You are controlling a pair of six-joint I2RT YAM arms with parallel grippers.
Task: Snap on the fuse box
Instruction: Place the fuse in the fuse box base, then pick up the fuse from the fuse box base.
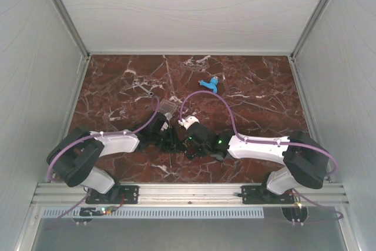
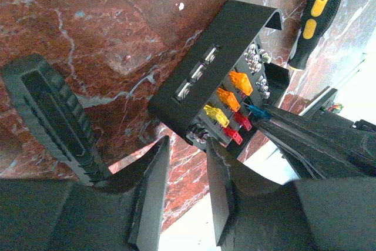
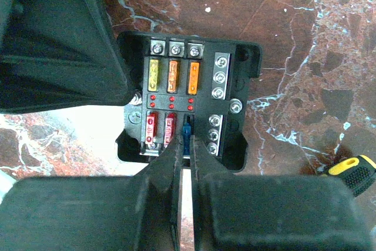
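One blue fuse pinched by right end effector, fuse box directly ahead

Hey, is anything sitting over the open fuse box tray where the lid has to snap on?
Yes. The right hand is shut on the blue fuse inside the fuse box tray, so its fingers stand over the open face.

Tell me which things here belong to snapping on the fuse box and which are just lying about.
Job: fuse box, blue fuse in right hand, what looks like the clear lid.
Lying about: yellow-and-black screwdriver, blue plastic piece.
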